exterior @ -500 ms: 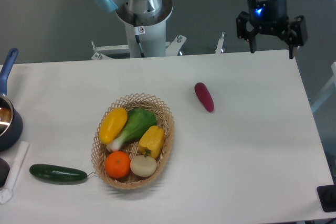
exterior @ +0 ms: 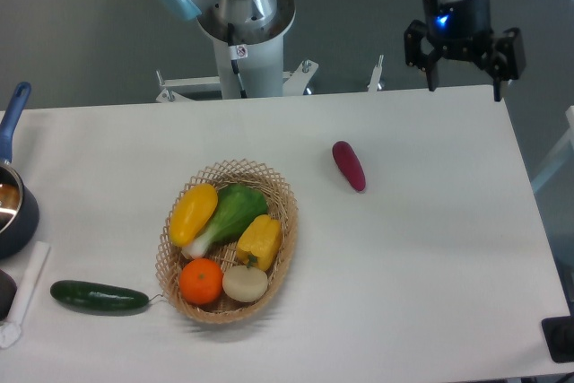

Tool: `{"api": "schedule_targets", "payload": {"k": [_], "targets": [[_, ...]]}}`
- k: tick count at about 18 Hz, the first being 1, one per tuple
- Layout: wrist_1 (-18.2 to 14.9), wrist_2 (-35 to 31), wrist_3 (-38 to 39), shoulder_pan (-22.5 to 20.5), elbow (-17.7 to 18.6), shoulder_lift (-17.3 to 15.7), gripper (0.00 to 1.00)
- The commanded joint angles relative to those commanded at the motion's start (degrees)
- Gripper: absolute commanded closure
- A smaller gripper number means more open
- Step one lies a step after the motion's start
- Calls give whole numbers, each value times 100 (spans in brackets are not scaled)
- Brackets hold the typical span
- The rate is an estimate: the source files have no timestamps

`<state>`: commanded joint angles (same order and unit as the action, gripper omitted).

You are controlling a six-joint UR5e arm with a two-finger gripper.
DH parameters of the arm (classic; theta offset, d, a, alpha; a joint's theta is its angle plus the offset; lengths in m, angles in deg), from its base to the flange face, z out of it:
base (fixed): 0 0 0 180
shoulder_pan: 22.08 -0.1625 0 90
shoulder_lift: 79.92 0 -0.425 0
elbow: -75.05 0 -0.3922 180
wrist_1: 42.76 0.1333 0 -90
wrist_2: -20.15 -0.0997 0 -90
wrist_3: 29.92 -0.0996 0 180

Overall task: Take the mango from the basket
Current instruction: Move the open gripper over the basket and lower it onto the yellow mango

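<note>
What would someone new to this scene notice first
The eye lands on the wicker basket left of the table's centre, packed with bright produce: the yellow mango at its upper left, an orange at the bottom. Far off at the table's back right edge hangs the gripper, open and empty.

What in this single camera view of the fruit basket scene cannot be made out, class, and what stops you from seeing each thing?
- Pot: cut off by the left edge; only part of its body and blue handle shows.
- Mango underside: hidden against the basket floor and the leafy green vegetable.
- Dark object: cut off at the bottom right corner, unidentifiable.
- Gripper: fingers spread wide, but their pads are too small to read.
</note>
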<state>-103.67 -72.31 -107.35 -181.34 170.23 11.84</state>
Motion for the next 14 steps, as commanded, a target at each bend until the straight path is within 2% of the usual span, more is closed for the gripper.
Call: {"api": "schedule_targets", "payload": {"k": [3,6,12,14], "targets": [[35,26,315,9,290,-96,0],[447,97,851,254,571,-184,0],[440,97,2283,895,730,-167,0],[422,88,2749,1220,966,-167,0]]}}
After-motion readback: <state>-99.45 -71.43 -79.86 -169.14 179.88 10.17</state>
